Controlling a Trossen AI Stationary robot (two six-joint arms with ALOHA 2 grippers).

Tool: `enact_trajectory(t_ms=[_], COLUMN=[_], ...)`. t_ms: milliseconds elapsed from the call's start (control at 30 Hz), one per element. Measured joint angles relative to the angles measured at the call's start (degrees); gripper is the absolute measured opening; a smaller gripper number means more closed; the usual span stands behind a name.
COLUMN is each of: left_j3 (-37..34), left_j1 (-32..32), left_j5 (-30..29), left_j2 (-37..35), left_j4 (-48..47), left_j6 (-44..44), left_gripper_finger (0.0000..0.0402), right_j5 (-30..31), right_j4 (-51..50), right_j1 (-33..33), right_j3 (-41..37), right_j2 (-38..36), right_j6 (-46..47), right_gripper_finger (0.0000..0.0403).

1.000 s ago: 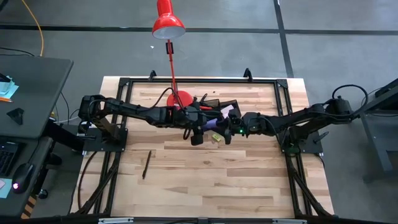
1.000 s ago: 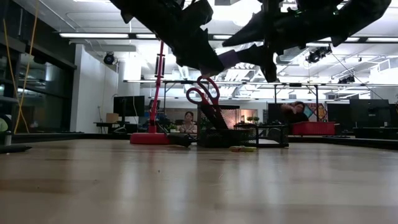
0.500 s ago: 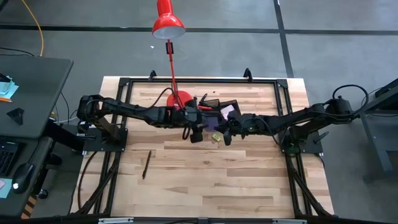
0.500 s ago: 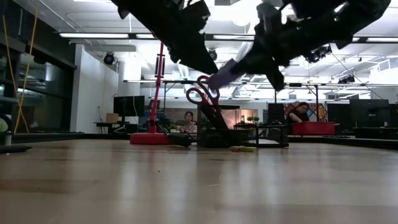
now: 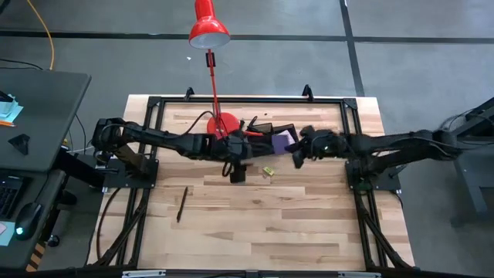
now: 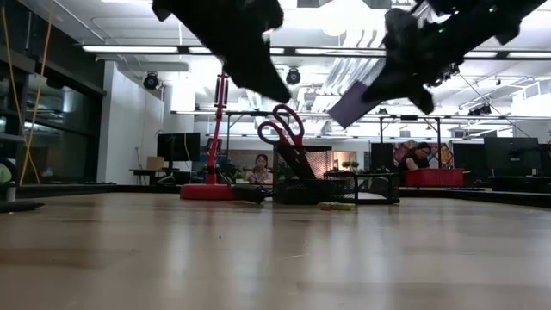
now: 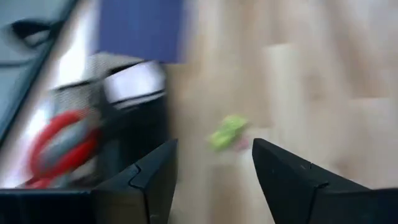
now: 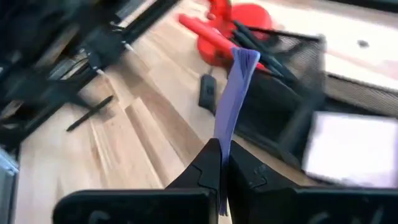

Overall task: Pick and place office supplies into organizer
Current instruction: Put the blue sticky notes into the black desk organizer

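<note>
Two grippers hang above the middle of the bench (image 5: 255, 224), close to the black organizer (image 5: 279, 130). The right gripper (image 8: 222, 163) has its fingers pressed together on the edge of the purple-blue pad (image 8: 234, 93). The pad is lifted off the bench, over the right part of the organizer in the high view. In the right wrist view it is seen edge-on, as a thin strip going straight away from the fingers toward the organizer. In the low view it hangs tilted, with the free corner lower than the held end.

The left gripper (image 7: 214, 165) holds nothing; its two fingers stand apart with a clear gap, above the bare wood near the front of the organizer. Between the fingers, farther off, the small yellow piece (image 7: 227, 130) lies on the bench, blurred.

The red-handled scissors (image 6: 282, 129) stand in the organizer with handles up and blades hidden inside. Dark pens (image 8: 261, 53) lean in the mesh compartment, pointing up and outward. One more pen (image 5: 182, 204) lies well apart on the left part of the bench, its long axis almost front to back.

A pale square pad (image 8: 348, 149) in the organizer is too blurred to tell its colour. The red lamp (image 5: 209, 31) base is partly covered by the left arm.
</note>
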Motion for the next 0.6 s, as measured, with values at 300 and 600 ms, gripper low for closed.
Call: enact_trajectory(t_ms=[300, 600], left_j3=[-8.63, -17.94], left_j1=[-1.0, 1.35], left_j5=[27.64, 33.55], left_j2=[-1.39, -1.65], left_j4=[24.15, 40.83], left_j6=[-1.05, -6.05], left_gripper_finger=[0.0195, 0.0195], right_j5=[-12.31, -21.97], right_j4=[-8.64, -10.9], right_j1=[-13.65, -25.39], right_j3=[0.0, -0.02], right_j2=[-5.08, -0.52], right_j6=[-2.06, -6.65], right_gripper_finger=[0.0, 0.0])
